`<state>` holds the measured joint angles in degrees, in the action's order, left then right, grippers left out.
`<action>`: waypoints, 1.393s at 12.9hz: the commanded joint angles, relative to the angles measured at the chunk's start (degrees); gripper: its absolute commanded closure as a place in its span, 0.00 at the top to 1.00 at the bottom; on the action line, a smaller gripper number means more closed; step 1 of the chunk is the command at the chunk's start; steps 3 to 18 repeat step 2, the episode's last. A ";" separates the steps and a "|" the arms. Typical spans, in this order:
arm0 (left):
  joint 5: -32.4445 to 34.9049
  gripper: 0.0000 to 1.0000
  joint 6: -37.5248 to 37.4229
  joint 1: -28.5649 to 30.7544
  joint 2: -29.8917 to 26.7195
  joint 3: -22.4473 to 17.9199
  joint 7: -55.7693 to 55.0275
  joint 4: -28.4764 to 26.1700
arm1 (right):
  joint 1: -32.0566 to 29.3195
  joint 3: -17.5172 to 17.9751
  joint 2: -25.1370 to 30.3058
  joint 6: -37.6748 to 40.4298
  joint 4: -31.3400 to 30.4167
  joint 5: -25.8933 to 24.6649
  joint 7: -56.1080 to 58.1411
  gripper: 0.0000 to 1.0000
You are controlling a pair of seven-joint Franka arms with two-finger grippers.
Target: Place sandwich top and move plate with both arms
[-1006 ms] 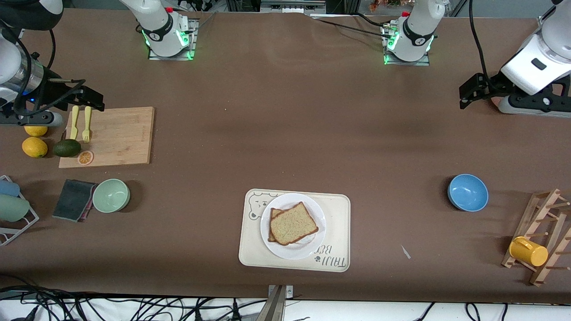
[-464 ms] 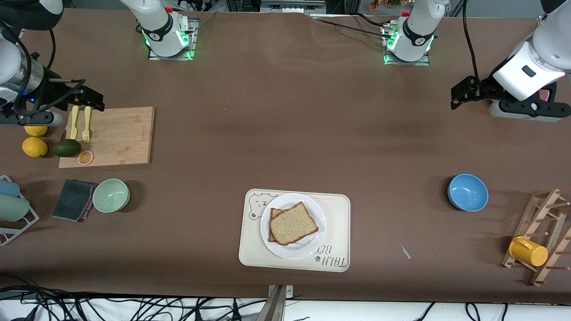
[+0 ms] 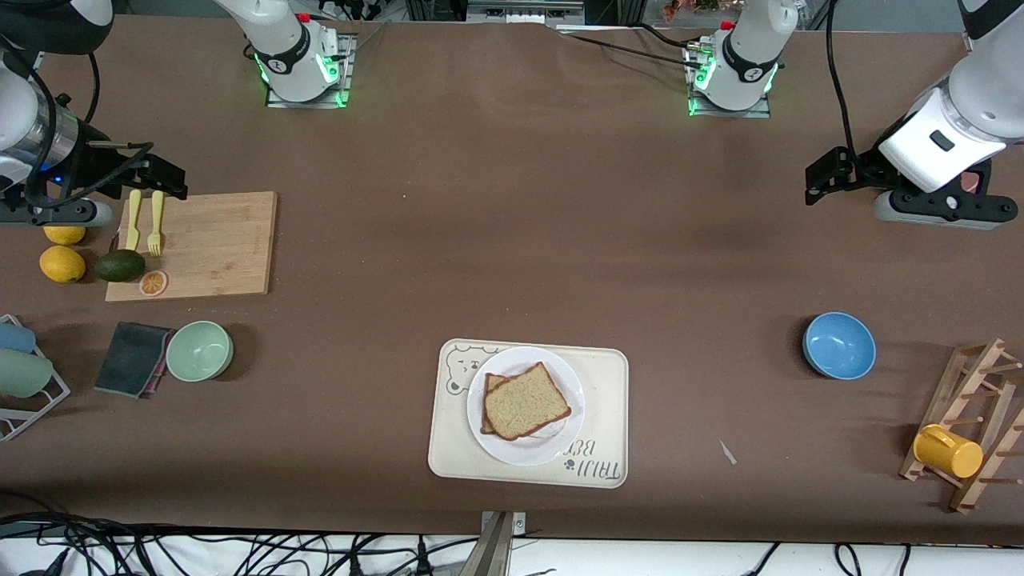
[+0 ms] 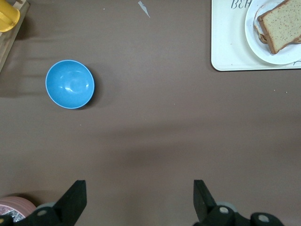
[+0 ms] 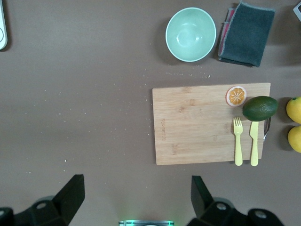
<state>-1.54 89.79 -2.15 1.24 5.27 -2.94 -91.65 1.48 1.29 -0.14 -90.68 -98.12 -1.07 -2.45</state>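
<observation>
Two bread slices lie stacked on the one white plate (image 3: 526, 406): the sandwich top (image 3: 526, 401) covers a second slice (image 3: 490, 386), leaving only its edge showing. The plate sits on a bear-printed tray (image 3: 608, 400). Two bowls, blue (image 3: 838, 345) and green (image 3: 199, 350), flank it. Left tool (image 3: 824, 172), over bare desk (image 3: 512, 224), and right tool (image 3: 156, 178), near the cutting board (image 3: 212, 244), both have fingers apart.

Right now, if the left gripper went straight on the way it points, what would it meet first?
Probably just bare table. The open left gripper points straight down at empty brown surface, with the blue bowl off to one side.
</observation>
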 commanded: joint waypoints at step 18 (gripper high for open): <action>-0.04 1.00 0.12 -0.31 -0.18 0.00 0.04 0.16 | -0.43 0.11 -0.13 0.50 0.82 0.71 0.25 1.00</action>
